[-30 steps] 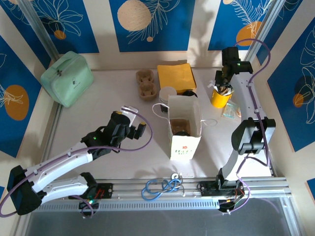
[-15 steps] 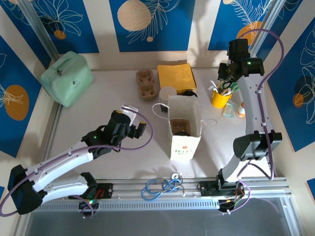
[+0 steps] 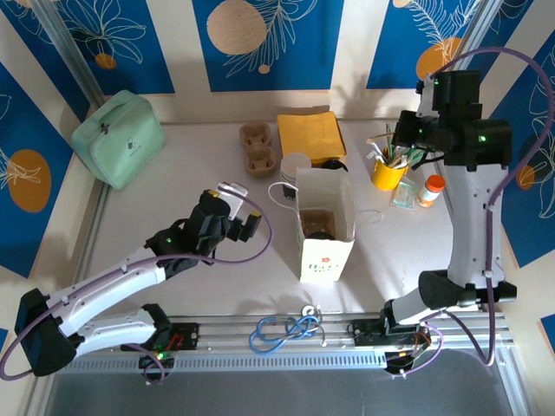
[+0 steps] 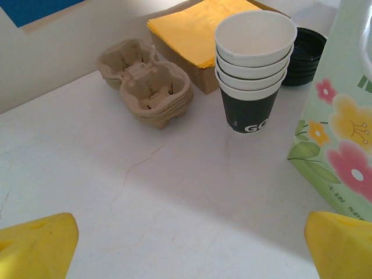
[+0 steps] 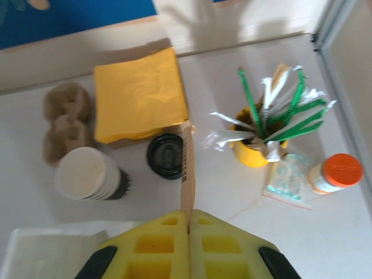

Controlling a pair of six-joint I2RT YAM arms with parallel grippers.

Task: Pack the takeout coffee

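right gripper (image 5: 189, 216) closed on a thin brown stir stick (image 5: 186, 168), apparently pinched at its end only, above the far right. left gripper (image 4: 186, 247) wide open, empty, near stacked white-and-black paper cups (image 4: 254, 75). risk: the stick pivots in carry, missing the white floral paper bag (image 3: 325, 230), centre.

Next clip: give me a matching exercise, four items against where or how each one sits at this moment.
Things:
1. paper cup stack
2. napkins
3. stirrer
4. mint pouch

States:
A. pinched in the right hand
B. at the far left, apart from the rest
C. upright beside the black lids
D. a flat yellow pile

Pairs: 1-C, 2-D, 3-A, 4-B
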